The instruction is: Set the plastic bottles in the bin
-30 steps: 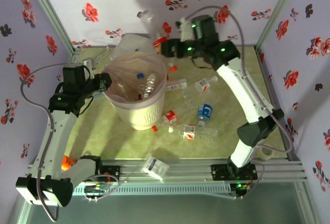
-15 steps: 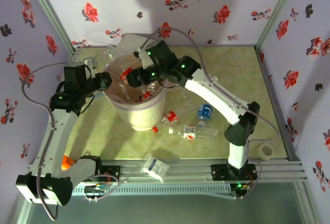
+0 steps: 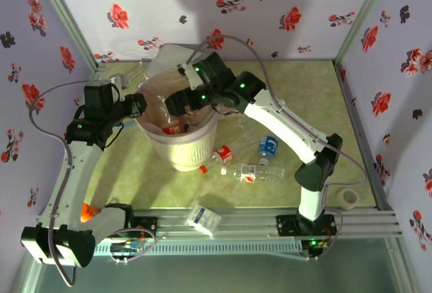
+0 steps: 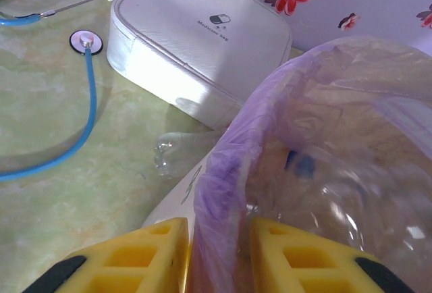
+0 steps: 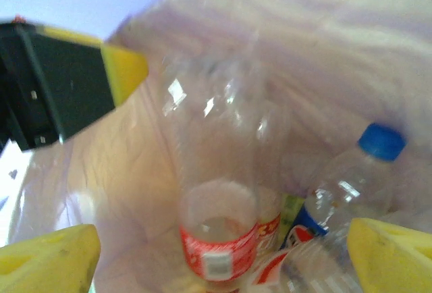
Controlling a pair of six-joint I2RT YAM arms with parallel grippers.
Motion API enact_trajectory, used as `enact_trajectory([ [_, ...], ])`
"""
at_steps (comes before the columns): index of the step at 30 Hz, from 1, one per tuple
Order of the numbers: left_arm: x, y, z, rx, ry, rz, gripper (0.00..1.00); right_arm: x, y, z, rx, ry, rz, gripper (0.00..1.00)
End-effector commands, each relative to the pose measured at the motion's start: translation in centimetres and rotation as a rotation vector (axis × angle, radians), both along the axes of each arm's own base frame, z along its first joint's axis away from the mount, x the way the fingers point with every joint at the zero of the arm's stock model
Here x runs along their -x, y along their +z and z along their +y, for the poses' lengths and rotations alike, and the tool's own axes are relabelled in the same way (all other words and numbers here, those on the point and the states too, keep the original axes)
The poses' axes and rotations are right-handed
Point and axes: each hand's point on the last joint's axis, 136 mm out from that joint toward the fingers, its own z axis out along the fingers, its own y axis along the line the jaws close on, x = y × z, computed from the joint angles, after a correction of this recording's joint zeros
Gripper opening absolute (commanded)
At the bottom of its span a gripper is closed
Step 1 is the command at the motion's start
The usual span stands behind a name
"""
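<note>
1. From above, the bin [image 3: 181, 152] stands left of centre on the surface [image 3: 304, 90]. The right hand [image 3: 177, 104] hangs over its mouth and the left hand [image 3: 138, 107] is at its left rim.
2. The same view has loose bottles lying right of the bin: a blue-label bottle [image 3: 268, 146], a red-label bottle [image 3: 223, 152] and a long clear bottle [image 3: 255, 173] in front of them.
3. From above the left grip is too small to judge. In the left wrist view the liner-covered rim [image 4: 226, 165] runs between the yellow fingers [image 4: 158, 256], which press on it from both sides: the left hand [image 4: 219, 256] grips the bin.
4. At the top of that view lie a white case [image 4: 202, 43] and a blue stethoscope [image 4: 88, 97].
5. In the right wrist view the right hand [image 5: 219, 259] is wide open, holding nothing. Below it, inside the liner, are a blurred red-banded bottle [image 5: 216, 232] and a blue-capped bottle [image 5: 361, 171] at the right.
</note>
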Motion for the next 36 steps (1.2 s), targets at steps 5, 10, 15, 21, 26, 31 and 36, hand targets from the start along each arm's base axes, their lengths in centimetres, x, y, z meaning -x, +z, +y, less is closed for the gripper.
enact_trajectory([
  [5, -0.4, 0.8, -0.3, -0.006, -0.007, -0.02, 0.31, -2.5, -0.9, 1.0, 0.046, -0.042, -0.02, 0.83],
  [10, -0.5, 0.9, -0.3, -0.001, -0.005, -0.023, 0.31, -2.8, -3.4, 3.3, 0.068, -0.011, 0.03, 0.69],
  [15, -0.5, 0.9, -0.3, -0.003, -0.004, -0.024, 0.31, -1.2, -6.8, 4.5, 0.107, 0.031, 0.096, 0.59],
  [21, -0.5, 0.7, -0.3, -0.002, -0.005, -0.02, 0.31, -1.5, -5.2, 2.9, 0.092, -0.003, 0.045, 0.58],
  [26, -0.5, 0.8, -0.4, -0.001, -0.006, -0.026, 0.31, -2.0, -1.1, 2.7, -0.008, -0.02, -0.007, 0.61],
  [31, -0.5, 0.8, -0.4, 0.009, 0.001, -0.029, 0.31, -2.2, 0.1, 4.7, -0.116, -0.003, 0.048, 0.63],
  [36, -0.4, 1.1, -0.3, 0.017, 0.007, -0.039, 0.31, -2.3, 0.0, 6.6, -0.175, 0.017, 0.105, 0.64],
])
